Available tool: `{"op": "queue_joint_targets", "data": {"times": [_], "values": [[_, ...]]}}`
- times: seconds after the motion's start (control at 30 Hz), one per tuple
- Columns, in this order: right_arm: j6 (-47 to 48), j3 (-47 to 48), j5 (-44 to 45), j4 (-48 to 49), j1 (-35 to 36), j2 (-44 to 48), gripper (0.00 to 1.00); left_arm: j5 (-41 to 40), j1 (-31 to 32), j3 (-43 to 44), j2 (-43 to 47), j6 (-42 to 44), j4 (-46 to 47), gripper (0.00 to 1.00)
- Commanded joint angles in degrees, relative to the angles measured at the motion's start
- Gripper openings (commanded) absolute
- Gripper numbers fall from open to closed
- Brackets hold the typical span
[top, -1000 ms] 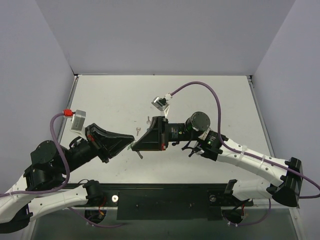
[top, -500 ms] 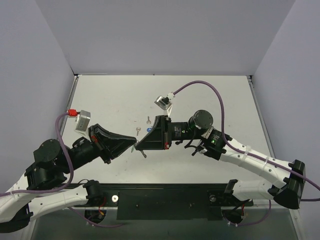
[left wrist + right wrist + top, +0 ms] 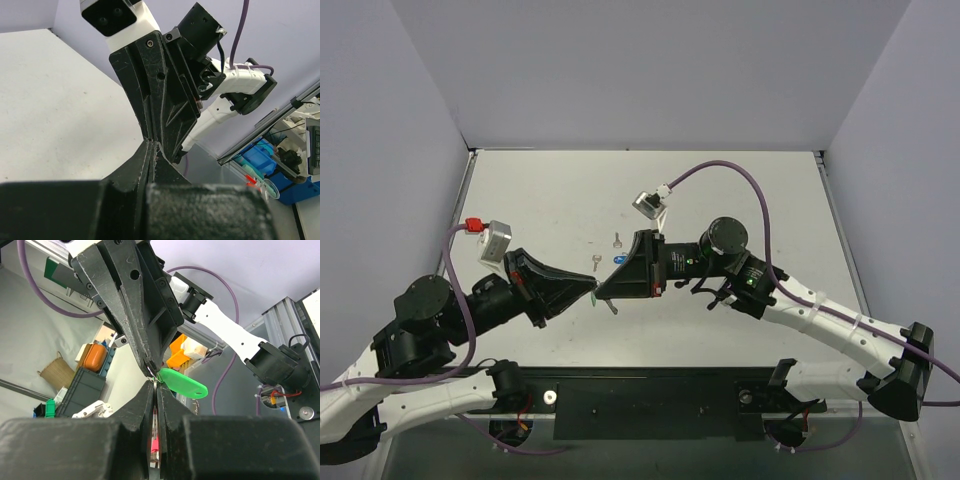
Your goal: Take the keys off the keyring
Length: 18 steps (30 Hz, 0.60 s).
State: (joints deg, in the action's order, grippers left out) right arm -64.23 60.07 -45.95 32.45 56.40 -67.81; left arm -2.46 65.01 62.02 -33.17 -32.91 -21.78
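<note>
Both grippers meet tip to tip above the middle of the table. My left gripper (image 3: 592,291) (image 3: 151,142) is shut on the thin wire keyring (image 3: 158,373). A green plastic head (image 3: 183,383) hangs from that ring. My right gripper (image 3: 602,292) (image 3: 156,384) is shut on a flat metal key (image 3: 155,437), just under the ring. Two bare silver keys (image 3: 616,239) (image 3: 596,263) lie loose on the table behind the grippers. A small blue bit (image 3: 619,258) shows beside the right fingers. In the left wrist view the ring is hidden.
The white table (image 3: 740,190) has grey walls at the back and sides. A black rail (image 3: 650,395) runs along the near edge between the arm bases. Purple cables (image 3: 750,195) loop over the right arm and the left arm.
Both arms have drifted slightly right and forward together, so the meeting point of the fingertips has shifted a little right. Both grips stay shut.
</note>
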Motion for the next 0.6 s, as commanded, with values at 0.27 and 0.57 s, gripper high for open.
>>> {"op": "queue_joint_targets", "data": {"times": [0.27,0.57], "values": [[2.9,4.7,-0.1,-1.0,-1.4,1.6,0.00,8.9,0.4,4.6,-6.6,5.7,-16.5,0.00],[6.6,7.2,-3.3,-10.5,-1.2,0.8,0.00,8.5,0.3,10.8,-14.2,12.9,-28.1,0.00]]}}
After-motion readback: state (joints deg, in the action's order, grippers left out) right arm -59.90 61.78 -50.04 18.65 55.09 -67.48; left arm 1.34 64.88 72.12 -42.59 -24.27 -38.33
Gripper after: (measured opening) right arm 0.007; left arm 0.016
